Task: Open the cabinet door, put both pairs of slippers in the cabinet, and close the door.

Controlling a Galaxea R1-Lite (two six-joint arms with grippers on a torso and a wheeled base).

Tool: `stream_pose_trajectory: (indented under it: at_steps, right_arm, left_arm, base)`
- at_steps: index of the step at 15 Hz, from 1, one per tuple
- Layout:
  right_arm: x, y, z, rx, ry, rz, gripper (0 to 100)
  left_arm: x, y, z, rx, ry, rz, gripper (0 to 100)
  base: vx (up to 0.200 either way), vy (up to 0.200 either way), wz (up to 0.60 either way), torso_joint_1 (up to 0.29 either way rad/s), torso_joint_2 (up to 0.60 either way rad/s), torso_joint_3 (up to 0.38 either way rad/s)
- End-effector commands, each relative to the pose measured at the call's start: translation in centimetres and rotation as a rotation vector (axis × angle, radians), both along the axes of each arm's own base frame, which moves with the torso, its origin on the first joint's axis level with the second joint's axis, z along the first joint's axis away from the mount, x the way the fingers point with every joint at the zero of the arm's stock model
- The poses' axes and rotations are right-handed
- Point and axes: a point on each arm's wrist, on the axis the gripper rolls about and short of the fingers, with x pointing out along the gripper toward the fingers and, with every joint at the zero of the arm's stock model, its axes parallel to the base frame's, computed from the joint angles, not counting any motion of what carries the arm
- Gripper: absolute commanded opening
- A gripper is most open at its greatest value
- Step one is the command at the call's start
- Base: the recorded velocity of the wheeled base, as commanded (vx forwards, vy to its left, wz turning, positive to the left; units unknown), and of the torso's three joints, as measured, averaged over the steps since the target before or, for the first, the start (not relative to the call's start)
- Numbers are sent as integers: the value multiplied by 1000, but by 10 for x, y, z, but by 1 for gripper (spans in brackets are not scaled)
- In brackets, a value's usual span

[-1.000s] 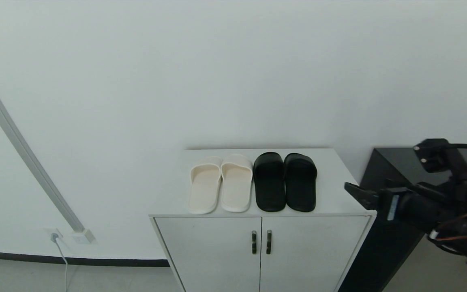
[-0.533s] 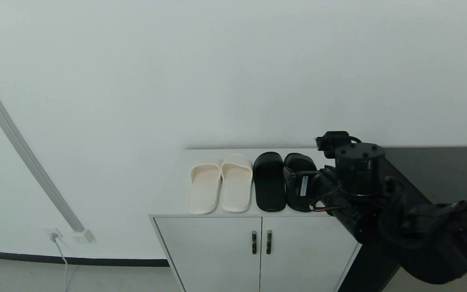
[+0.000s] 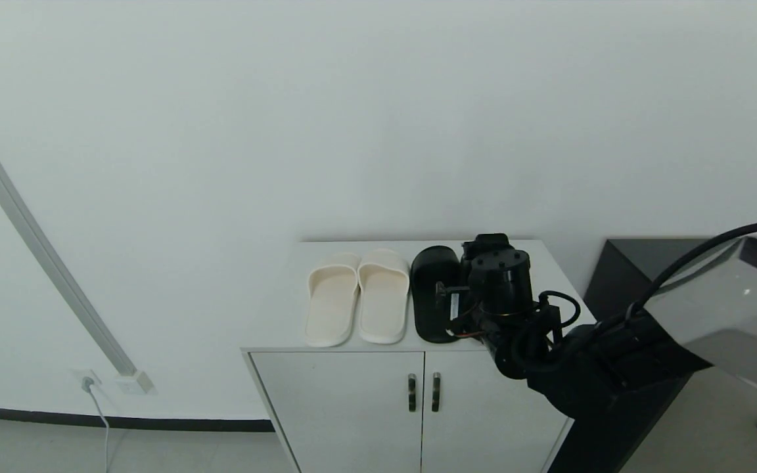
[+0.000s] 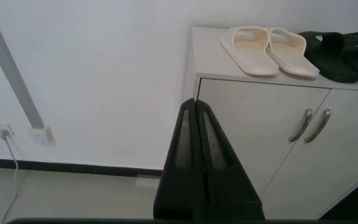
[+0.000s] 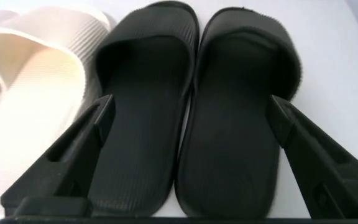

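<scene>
**Right arm swings in over the black slippers**

Over the past second the right arm has swept in from the far right, and in the head view the right hand (image 3: 447,309) now sits above the black slippers (image 3: 432,295) on the cabinet (image 3: 280,325) top. Its wrist covers the outer one. The cream slippers (image 3: 332,302) lie just beside them and have not shifted. Both doors (image 3: 345,414) are shut, and the two handles (image 3: 411,392) meet at the middle seam.

In the left wrist view, the left hand (image 4: 195,112) is clenched on nothing, its fingers pressed flat together. It hangs low in front of the cabinet, off toward the cream pair's side and well apart from the handles (image 4: 309,124).

In the right wrist view, the right hand (image 5: 191,168) is released wide, with its fingers over the black slippers (image 5: 142,124). The pair lies side by side beneath the fingers, and I cannot tell whether anything touches yet.

The step looks like a two-in-one pickup. To do it well, I would keep the hand centred on the seam between the two soles, come straight down, and squeeze the adjoining inner rims so both lift together. The inner finger should stay clear of the neighbouring cream slipper (image 5: 30,74). The doors are not yet open, and the idle left hand seems best placed for that.

Count: four slippers in two pairs — two black, two cream — plus two doors and two handles.
</scene>
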Motion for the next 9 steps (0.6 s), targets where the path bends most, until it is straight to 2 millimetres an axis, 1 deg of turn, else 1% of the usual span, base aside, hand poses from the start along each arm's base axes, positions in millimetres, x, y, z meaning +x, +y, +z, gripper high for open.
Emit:
stream_pose_trajectory:
  at_steps: [1,4,5,9]
  right_arm:
    - [20,4,-19,-22,25,-24,100]
    - [40,7,-31,-30,36,-47,100]
    - [50,11,-34,-21,26,-54,100]
    - [68,8,-32,-23,26,-83,100]
  left_arm:
    - [0,0,0,-1,0,0,0]
    - [0,0,0,-1,0,2,0]
    - [0,0,0,-1,0,2,0]
    - [0,0,0,-1,0,0,0]
  base:
    - [0,0,0,0,0,0]
    - [0,0,0,0,0,0]
    - [0,0,0,0,0,0]
    - [0,0,0,0,0,0]
